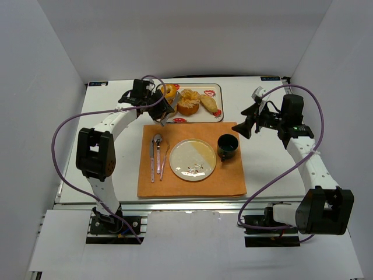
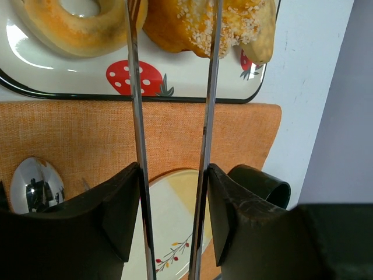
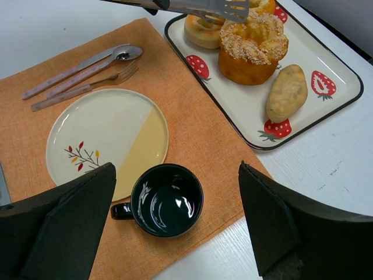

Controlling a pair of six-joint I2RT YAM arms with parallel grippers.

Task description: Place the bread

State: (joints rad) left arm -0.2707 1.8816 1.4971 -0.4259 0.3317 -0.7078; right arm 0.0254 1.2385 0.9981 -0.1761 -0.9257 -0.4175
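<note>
The bread (image 1: 188, 100), a large muffin-like pastry with a flaky top, sits in the middle of the strawberry tray (image 1: 220, 102). It also shows in the left wrist view (image 2: 198, 23) and the right wrist view (image 3: 252, 49). My left gripper (image 1: 162, 111) (image 2: 173, 175) holds metal tongs (image 2: 135, 105), whose two arms stand apart. One arm runs between the donut (image 2: 76, 26) and the bread, and the other lies over the bread's top. The tong tips (image 3: 227, 8) hover at the bread's upper edge. My right gripper (image 1: 245, 125) (image 3: 176, 169) is open above the cup, holding nothing.
An orange placemat (image 1: 186, 186) carries a round plate (image 1: 192, 158), a dark cup (image 1: 227, 146) and cutlery (image 1: 156, 157). An oval roll (image 1: 208, 103) lies right of the bread on the tray. White walls enclose the table.
</note>
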